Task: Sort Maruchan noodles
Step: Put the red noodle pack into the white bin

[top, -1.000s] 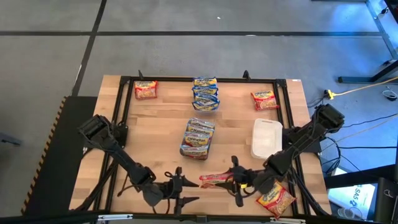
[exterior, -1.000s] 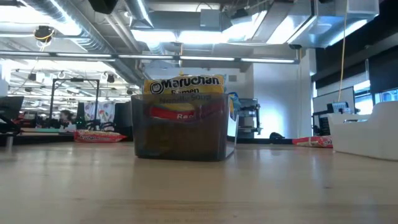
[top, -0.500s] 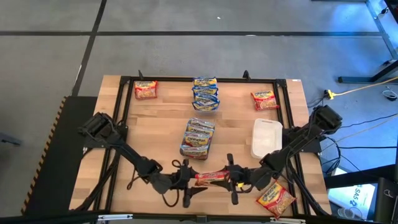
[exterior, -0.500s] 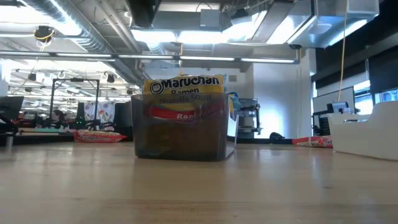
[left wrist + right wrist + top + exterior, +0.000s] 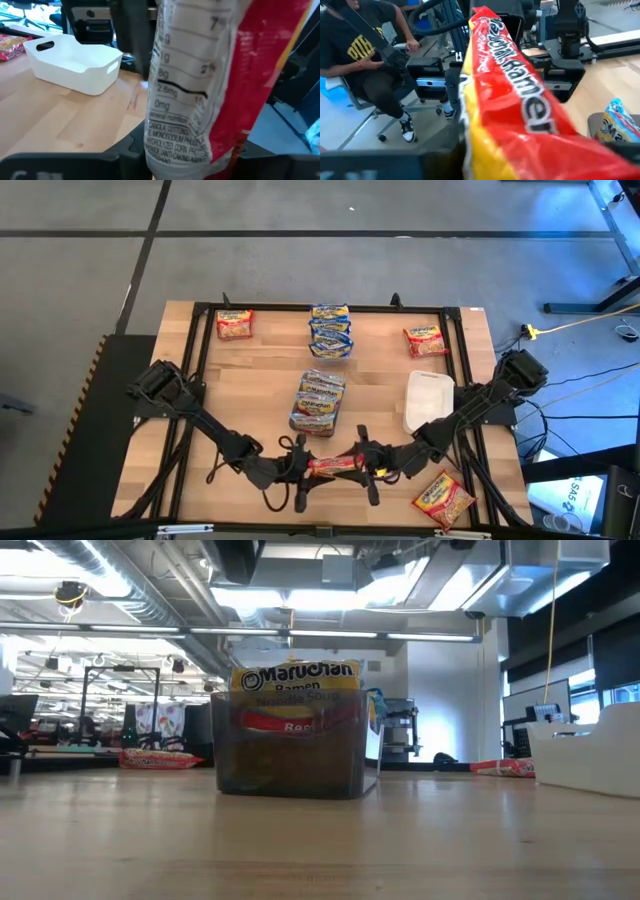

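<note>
A red and yellow Maruchan noodle packet hangs level above the table's near edge, between my two grippers. My left gripper is at its left end, shut on it. My right gripper is at its right end. The packet fills both wrist views. Other packets lie at the far left, in a stack at the far middle, at the far right and at the near right corner. More stand in the dark mesh basket. My left gripper holds the packet by its left end, coming level from the table's left, along the packet's length. The packet stands on edge, its printed back toward one side, lifted clear of the table. The gripper's own body hides the exact place of contact.
A white tub stands right of the basket, just beyond my right arm. The low view shows the basket at the centre and the tub at its right. A seated person is beyond the table's left side.
My left gripper has swung toward the table's right, up to the packet's left end. My right gripper has carried the packet toward the table's left. The packet has stayed level and clear of the table.
</note>
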